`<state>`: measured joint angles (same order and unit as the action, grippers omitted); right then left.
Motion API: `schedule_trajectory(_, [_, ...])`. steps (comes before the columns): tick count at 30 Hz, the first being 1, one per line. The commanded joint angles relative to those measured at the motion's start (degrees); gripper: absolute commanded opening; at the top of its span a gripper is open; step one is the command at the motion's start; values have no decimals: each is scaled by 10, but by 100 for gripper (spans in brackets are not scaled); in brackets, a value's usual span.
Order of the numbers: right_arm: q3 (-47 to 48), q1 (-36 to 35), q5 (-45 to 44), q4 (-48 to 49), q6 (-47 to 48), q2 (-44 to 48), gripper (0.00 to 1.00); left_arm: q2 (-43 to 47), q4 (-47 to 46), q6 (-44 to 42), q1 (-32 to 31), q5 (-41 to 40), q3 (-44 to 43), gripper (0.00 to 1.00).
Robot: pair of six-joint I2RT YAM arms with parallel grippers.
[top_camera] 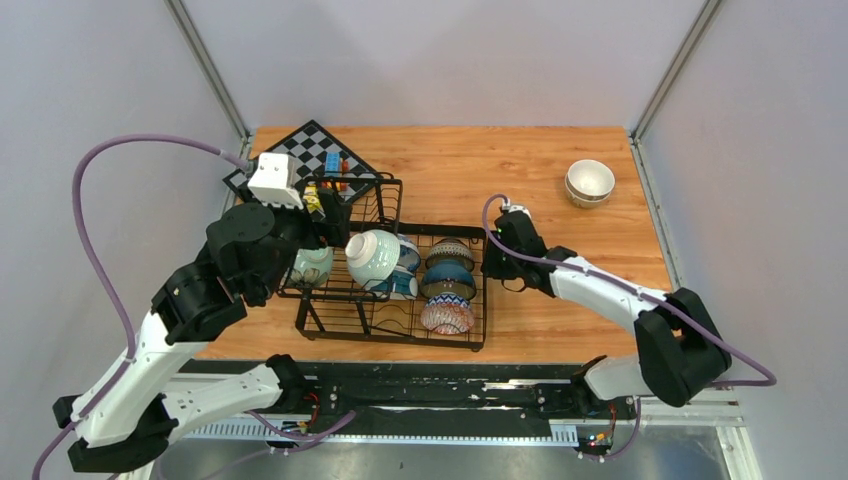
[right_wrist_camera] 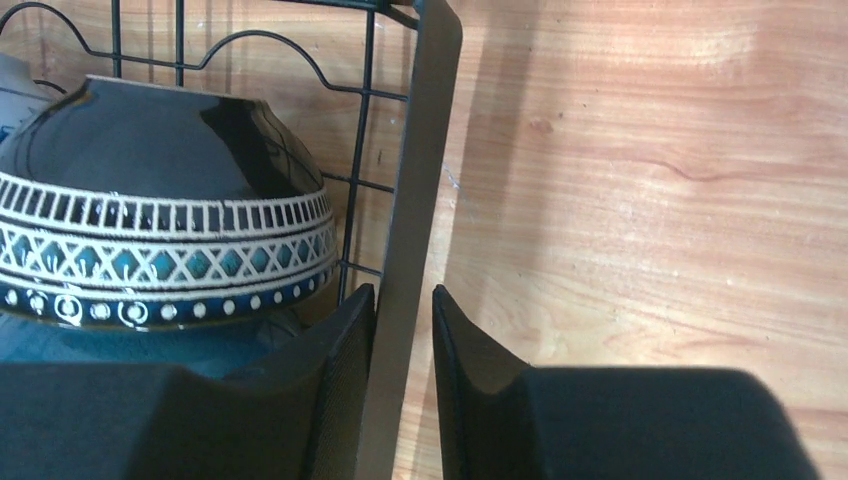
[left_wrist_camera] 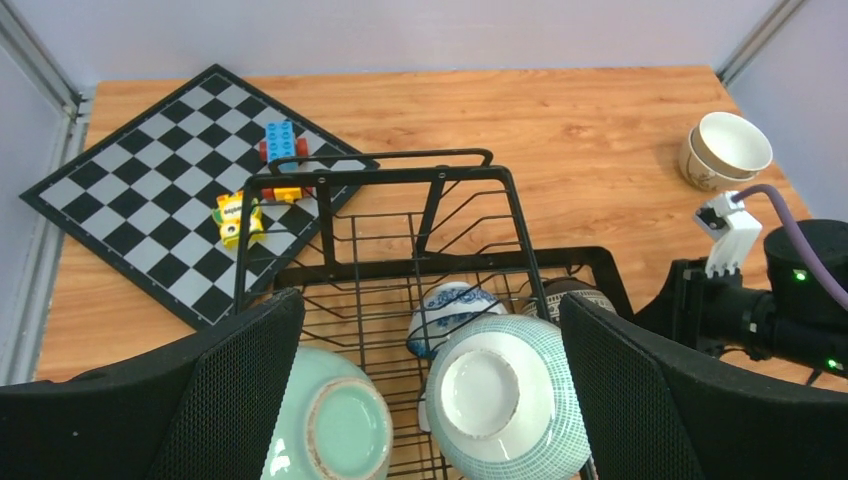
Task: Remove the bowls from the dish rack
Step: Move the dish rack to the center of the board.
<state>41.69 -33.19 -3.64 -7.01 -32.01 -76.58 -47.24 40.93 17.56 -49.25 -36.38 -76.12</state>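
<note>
The black wire dish rack [top_camera: 390, 335] holds several bowls. A white bowl with a teal grid [top_camera: 372, 255] and a mint bowl [top_camera: 312, 265] lie at its left. A dark patterned bowl [top_camera: 450, 252], a teal bowl [top_camera: 447, 280] and a red-pink bowl [top_camera: 447, 315] lie at its right. My left gripper [left_wrist_camera: 430, 305] is open above the rack, with the mint bowl [left_wrist_camera: 330, 420] and the white-teal bowl [left_wrist_camera: 505, 400] below it and a blue-white bowl [left_wrist_camera: 450, 305] behind. My right gripper [right_wrist_camera: 403, 292] is closing on the rack's right rim [right_wrist_camera: 425, 150], beside the dark patterned bowl [right_wrist_camera: 150, 200].
Two stacked cream bowls [top_camera: 590, 182] stand on the wooden table at the far right. A chessboard [left_wrist_camera: 150, 200] with toy blocks [left_wrist_camera: 280, 140] lies behind the rack at the far left. The rack's tall back section [left_wrist_camera: 400, 178] rises just beyond my left gripper.
</note>
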Motion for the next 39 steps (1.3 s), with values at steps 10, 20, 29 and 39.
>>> schedule_trajectory(10, [60,34,-69,-63,16,-87,5,-6,-7,15,3,26,15,100])
schedule_trajectory(20, [63,119,-61,-78,6,-84,0,-9,-10,16,3,35,23,100])
schedule_trajectory(29, [68,209,-38,-80,-6,-93,0,-27,-25,16,3,48,33,100])
schedule_trajectory(39, [63,256,-5,-75,-6,-102,0,-42,-35,28,4,61,42,100])
